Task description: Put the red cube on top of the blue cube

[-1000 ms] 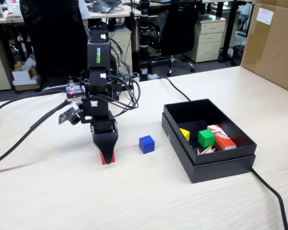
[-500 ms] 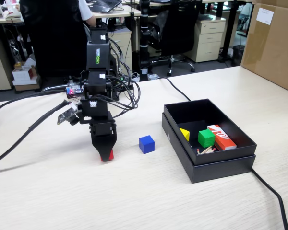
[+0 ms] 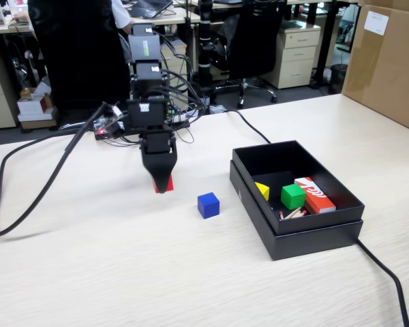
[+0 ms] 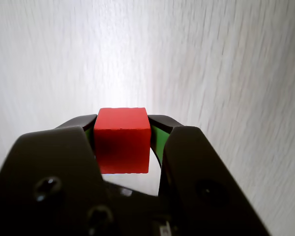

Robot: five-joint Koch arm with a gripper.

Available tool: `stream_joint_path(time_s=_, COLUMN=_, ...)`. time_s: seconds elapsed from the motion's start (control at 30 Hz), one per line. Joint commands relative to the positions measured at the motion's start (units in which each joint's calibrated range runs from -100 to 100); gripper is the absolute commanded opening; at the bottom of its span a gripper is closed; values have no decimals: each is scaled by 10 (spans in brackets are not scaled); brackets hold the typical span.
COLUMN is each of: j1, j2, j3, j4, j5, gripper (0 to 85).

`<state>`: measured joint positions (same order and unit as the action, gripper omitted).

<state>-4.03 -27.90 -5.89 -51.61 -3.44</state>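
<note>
One light wood-grain table [image 3: 109, 272] carries every item, ordered here from largest to smallest. Black open box [image 3: 296, 235], at the right of the fixed view, holds a green cube [image 3: 292, 196], a yellow piece [image 3: 262, 191] and an orange-red box [image 3: 315, 195] with white lettering. Black arm [image 3: 148, 102], cables trailing left, points its gripper [image 3: 163, 185] straight down, clear of the table surface. The gripper is clamped on the red cube [image 4: 123, 140]; the wrist view shows both jaws pressing its left and right faces, with green pads beside it, whereas the fixed view shows only a red sliver [image 3: 168, 182] at the tip. The cube has no long axis; it sits square between the jaws. Blue cube [image 3: 208, 205] rests flat on the table between gripper and box, apart from both, seen only in the fixed view.
</note>
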Motion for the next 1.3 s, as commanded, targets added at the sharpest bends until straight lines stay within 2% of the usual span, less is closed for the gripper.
stream_joint_path(time_s=0.0, j1=17, j2=-100, j3=-4, j4=-1, j5=15, gripper=9)
stream_joint_path(time_s=0.2, j1=55, j2=-159, j3=-20, j4=-1, j5=42, gripper=9)
stream_joint_path(time_s=0.37, j1=80, j2=-114, j3=20, j4=5, j5=59, gripper=9)
stream_joint_path(time_s=0.9, j1=81, j2=119, j3=101, j4=91, j5=65, gripper=9)
stream_joint_path(time_s=1.27, j1=77, j2=148, j3=117, j4=91, j5=64, gripper=9)
